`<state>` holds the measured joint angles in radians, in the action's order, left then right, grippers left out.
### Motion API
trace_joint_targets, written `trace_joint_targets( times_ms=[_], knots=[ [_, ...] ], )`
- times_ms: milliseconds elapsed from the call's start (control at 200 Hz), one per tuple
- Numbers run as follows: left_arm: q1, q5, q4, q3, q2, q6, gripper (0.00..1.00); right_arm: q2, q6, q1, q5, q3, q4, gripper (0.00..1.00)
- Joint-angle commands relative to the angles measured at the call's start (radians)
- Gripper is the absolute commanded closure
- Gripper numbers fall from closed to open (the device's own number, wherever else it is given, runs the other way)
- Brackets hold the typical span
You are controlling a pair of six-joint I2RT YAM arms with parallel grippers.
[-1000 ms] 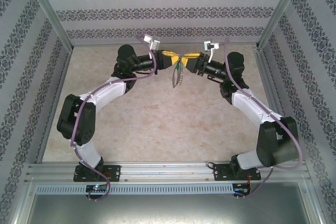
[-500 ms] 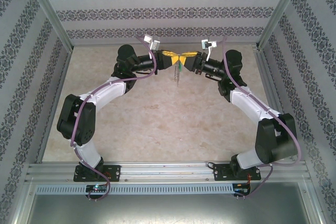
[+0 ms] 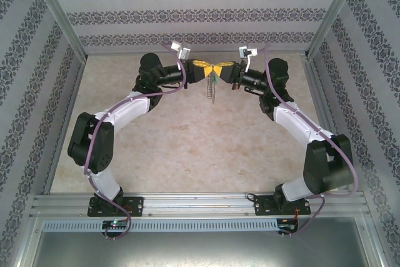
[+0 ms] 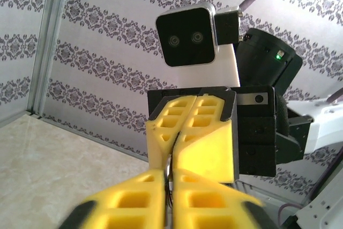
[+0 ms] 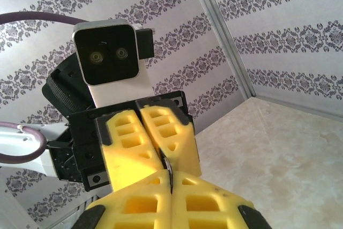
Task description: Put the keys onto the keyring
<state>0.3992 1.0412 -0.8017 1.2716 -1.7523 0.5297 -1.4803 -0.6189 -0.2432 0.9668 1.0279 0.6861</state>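
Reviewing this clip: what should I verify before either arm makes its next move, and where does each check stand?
1. Lift: the keyring hangs off the table, below the meeting fingertips: ok.
2. Hold: the left gripper is shut on the keyring, thin metal between its fingers: ok.
3. Second hold: the right gripper is shut: ok; what it pinches: cannot tell.
4. Threading: the key, a green speck under the fingertips, on the ring or not: cannot tell.
5. Alignment: both grippers meet tip to tip: ok.
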Motion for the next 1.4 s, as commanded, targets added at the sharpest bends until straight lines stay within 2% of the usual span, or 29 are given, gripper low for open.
trace_joint_targets(
  times_ms=[0, 95, 205, 355, 590, 1024, 1399],
  knots=[
    [-0.004, 0.03, 0.042, 0.017, 0.049, -0.034, 0.69, -0.005, 0.071, 0.029, 0.039, 0.065, -0.062, 1.0],
    [-0.025, 0.047, 0.078, 0.011, 0.072, -0.05, 0.56, -0.001, 0.18, 0.048, 0.081, 0.121, -0.214, 1.0],
    [-0.039, 0.063, 0.197, 0.019, 0.102, -0.127, 0.5, 0.002, 0.381, 0.047, 0.114, 0.209, -0.488, 1.0],
    [-0.042, 0.07, 0.454, 0.069, 0.122, -0.301, 0.46, -0.016, 0.621, 0.033, 0.1, 0.331, -0.813, 1.0],
    [-0.041, 0.075, 0.742, 0.171, 0.091, -0.475, 0.46, -0.053, 0.835, 0.012, 0.027, 0.465, -1.111, 1.0],
    [-0.03, 0.115, 0.838, 0.233, 0.035, -0.52, 0.49, -0.093, 0.925, -0.018, 0.043, 0.512, -1.235, 1.0],
    [-0.005, 0.126, 0.89, 0.275, 0.004, -0.549, 0.5, -0.1, 0.939, -0.025, 0.055, 0.525, -1.247, 1.0]
  ],
)
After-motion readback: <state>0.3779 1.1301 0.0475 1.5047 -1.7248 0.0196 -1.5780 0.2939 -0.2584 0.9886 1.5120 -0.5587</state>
